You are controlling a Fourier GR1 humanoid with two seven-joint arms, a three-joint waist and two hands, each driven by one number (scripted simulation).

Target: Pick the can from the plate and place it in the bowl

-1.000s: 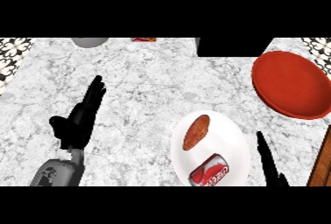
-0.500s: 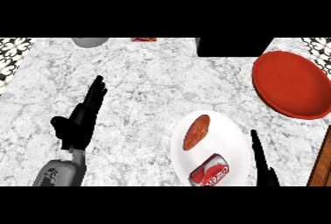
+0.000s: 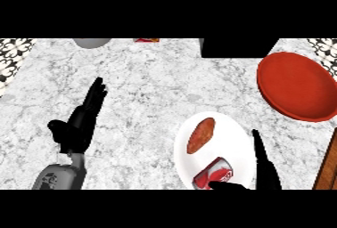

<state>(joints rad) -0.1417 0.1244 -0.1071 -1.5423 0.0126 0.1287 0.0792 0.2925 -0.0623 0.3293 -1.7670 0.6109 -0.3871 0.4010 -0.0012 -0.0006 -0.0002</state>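
A red can (image 3: 214, 173) lies on its side at the near end of a white plate (image 3: 227, 133), beside a brown oblong piece of food (image 3: 201, 135). The red bowl (image 3: 297, 85) stands at the right, beyond the plate. My right hand (image 3: 262, 164) is at the plate's right edge, fingers straight and pointing away, its thumb just in front of the can; it holds nothing. At the left, my left hand (image 3: 80, 120) rests open on its grey forearm, fingers straight.
A black block (image 3: 237, 46) sits at the back edge, a grey round object (image 3: 91, 42) and a small red item (image 3: 147, 40) at the back left. A brown wooden edge (image 3: 327, 167) runs along the right side.
My right hand has slid left toward the plate and can, its thumb now close to the can. The left hand, can and bowl have not moved.
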